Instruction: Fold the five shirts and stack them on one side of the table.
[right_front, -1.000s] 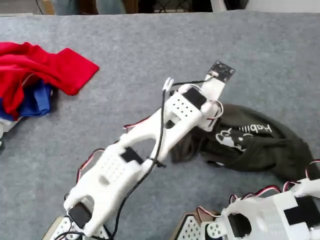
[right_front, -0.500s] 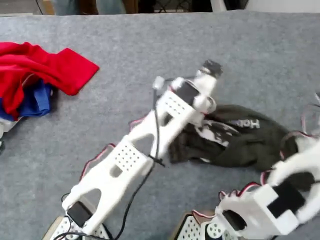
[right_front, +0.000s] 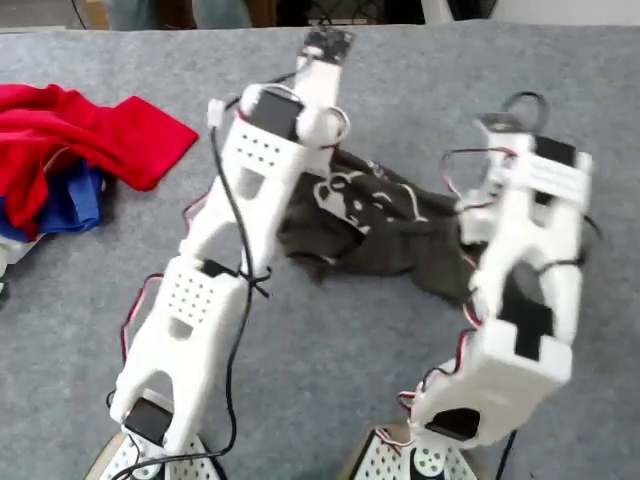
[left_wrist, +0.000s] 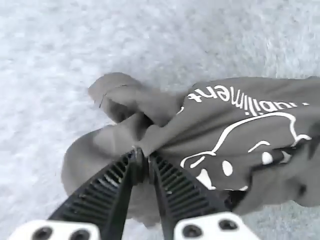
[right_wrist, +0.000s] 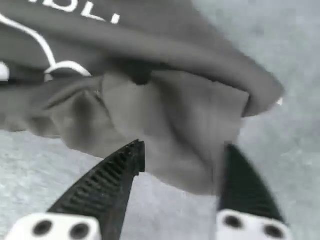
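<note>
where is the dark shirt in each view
High view: dark shirt lies crumpled near the middle of the picture.
Left wrist view: dark shirt is bunched and pinched in the left tool.
Right wrist view: dark shirt lies just beyond the open right tool.
Shared landmark: its white print.

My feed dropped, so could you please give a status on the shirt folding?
Left gripper shut on the dark shirt. Right gripper open above its edge. Aside, red shirt and blue shirt heaped; nothing blocking.
</note>
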